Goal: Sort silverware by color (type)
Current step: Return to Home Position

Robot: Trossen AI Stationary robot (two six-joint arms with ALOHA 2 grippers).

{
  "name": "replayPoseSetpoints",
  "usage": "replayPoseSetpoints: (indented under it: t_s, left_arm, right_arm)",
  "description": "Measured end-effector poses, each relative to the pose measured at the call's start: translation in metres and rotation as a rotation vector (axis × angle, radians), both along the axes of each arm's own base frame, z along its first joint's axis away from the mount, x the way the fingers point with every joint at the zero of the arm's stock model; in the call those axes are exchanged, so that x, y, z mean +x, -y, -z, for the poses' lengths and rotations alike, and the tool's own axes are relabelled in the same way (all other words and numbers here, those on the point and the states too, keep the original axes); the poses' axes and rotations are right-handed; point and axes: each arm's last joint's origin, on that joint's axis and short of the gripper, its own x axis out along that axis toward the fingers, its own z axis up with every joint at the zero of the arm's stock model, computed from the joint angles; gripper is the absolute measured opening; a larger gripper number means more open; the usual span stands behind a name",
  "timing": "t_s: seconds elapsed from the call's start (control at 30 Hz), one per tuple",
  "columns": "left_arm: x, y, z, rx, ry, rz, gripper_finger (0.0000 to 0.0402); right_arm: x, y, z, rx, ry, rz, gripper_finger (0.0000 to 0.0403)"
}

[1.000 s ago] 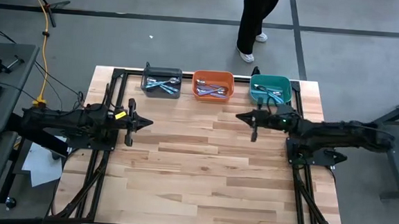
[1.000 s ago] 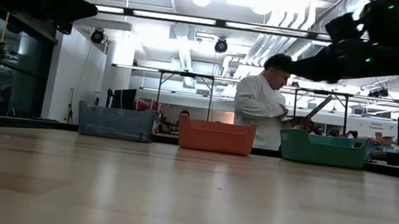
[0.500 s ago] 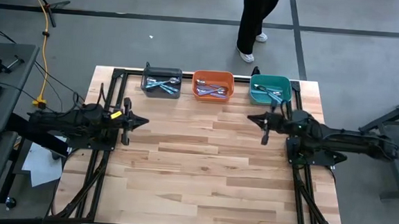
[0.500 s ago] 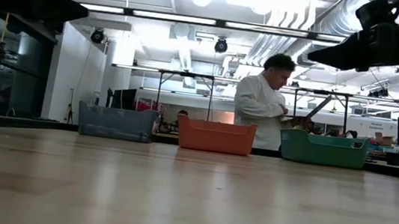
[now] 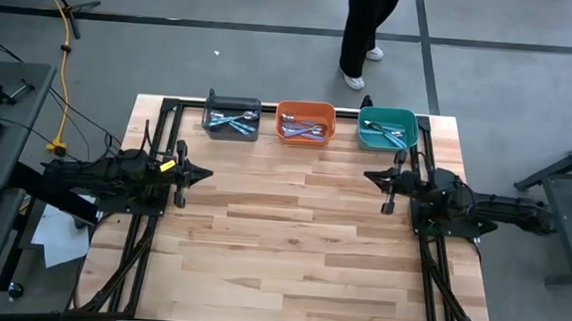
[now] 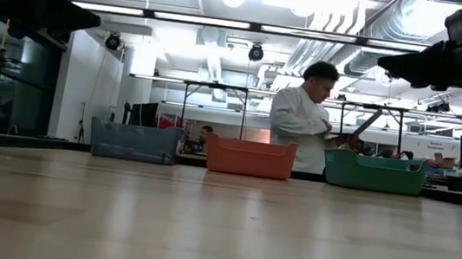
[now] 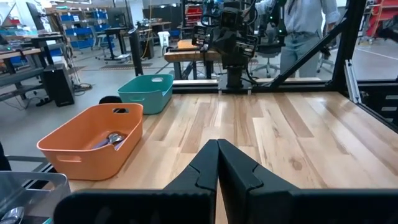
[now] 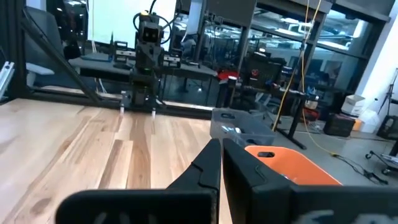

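The spoons lie sorted in three bins along the table's far edge: grey bin, orange bin and teal bin, each with several spoons. My left gripper hovers shut above the table's left part, pointing right. My right gripper hovers shut above the right part, near the teal bin and pointing left. In the left wrist view my shut left gripper faces the orange bin and the teal bin. In the right wrist view my shut right gripper points past the orange bin and the grey bin.
The wooden table top lies bare between and in front of the arms. A black frame runs along the table's edges. A person stands beyond the far edge, behind the bins. In the low view both arms hang high above the table.
My right gripper has drawn back toward the table's right edge, away from the middle, staying shut and high. My left gripper has pulled back a little toward the left edge. The bins and spoons have not moved.
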Motion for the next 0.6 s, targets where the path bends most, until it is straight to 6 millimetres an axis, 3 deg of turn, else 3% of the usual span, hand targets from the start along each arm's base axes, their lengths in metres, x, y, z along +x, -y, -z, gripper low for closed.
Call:
replayPoseSetpoints:
  t_s: [0.17,0.6]
  left_arm:
    - [0.0,-0.001,0.0,0.006,0.004,-0.021,0.0]
    - [0.002,-0.001,0.003,0.035,0.024,-0.051,0.0]
  right_arm:
    - [-0.013,-0.001,0.001,0.004,0.016,0.03,0.0]
    - [-0.013,0.005,0.007,0.036,0.012,0.11,0.0]
